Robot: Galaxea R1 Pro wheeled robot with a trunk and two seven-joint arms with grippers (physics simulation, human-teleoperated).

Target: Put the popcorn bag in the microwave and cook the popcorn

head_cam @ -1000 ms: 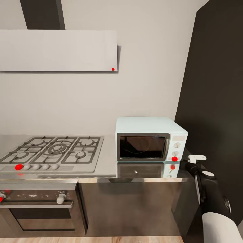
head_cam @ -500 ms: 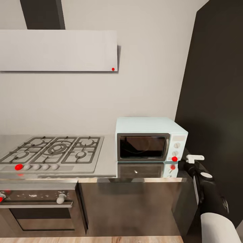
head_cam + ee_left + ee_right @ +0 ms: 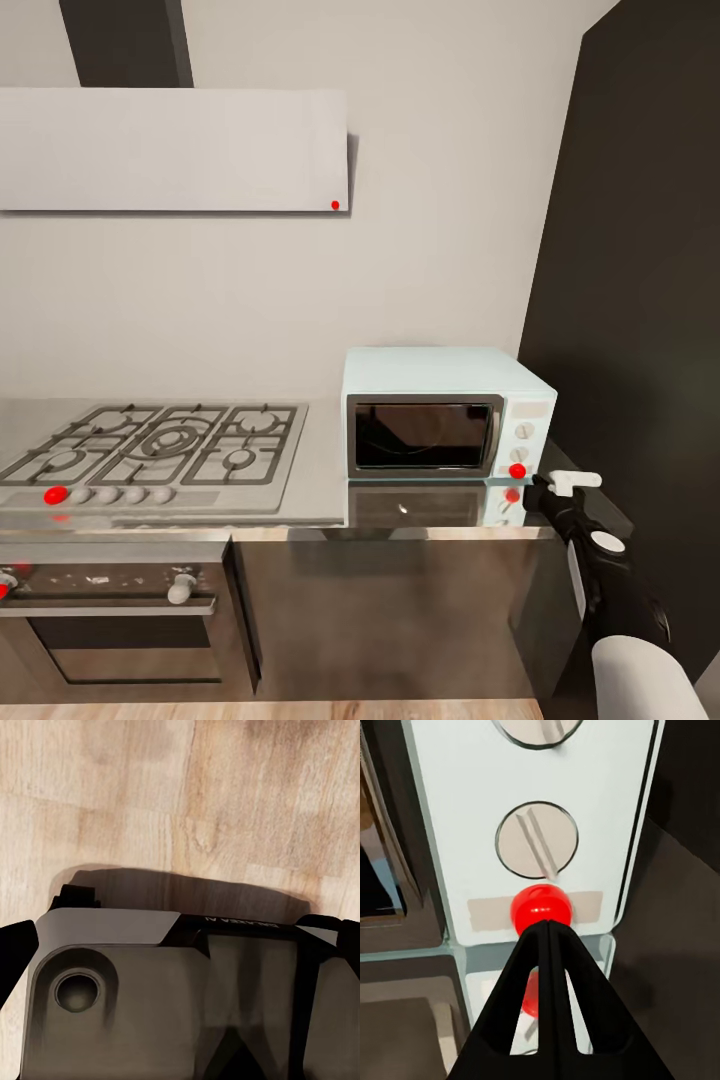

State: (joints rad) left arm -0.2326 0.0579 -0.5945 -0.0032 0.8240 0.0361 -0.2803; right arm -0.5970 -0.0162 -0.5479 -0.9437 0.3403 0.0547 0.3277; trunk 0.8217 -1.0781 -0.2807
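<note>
The pale mint-blue microwave (image 3: 445, 372) stands on the steel countertop (image 3: 322, 470) with its dark glass door closed. The popcorn bag and the popcorn are hidden. My right gripper (image 3: 535, 486) is at the microwave's lower right corner. In the right wrist view it (image 3: 546, 927) is shut with nothing between its fingers. Its tip meets the red indicator light (image 3: 540, 907), just below a grey knob (image 3: 537, 840). My left gripper (image 3: 180, 945) hangs low, its dark fingers (image 3: 16, 952) wide apart and open.
A gas hob (image 3: 160, 445) lies left of the microwave, above a black oven (image 3: 110, 620). A tall dark panel (image 3: 640, 300) walls in the right side, close to my right arm. A range hood (image 3: 170, 150) hangs above. Under my left gripper are my grey base (image 3: 150, 997) and wooden floor (image 3: 180, 795).
My right arm has moved forward, left and slightly down, bringing the shut gripper up to the microwave's red light. The microwave and the camera have not moved.
</note>
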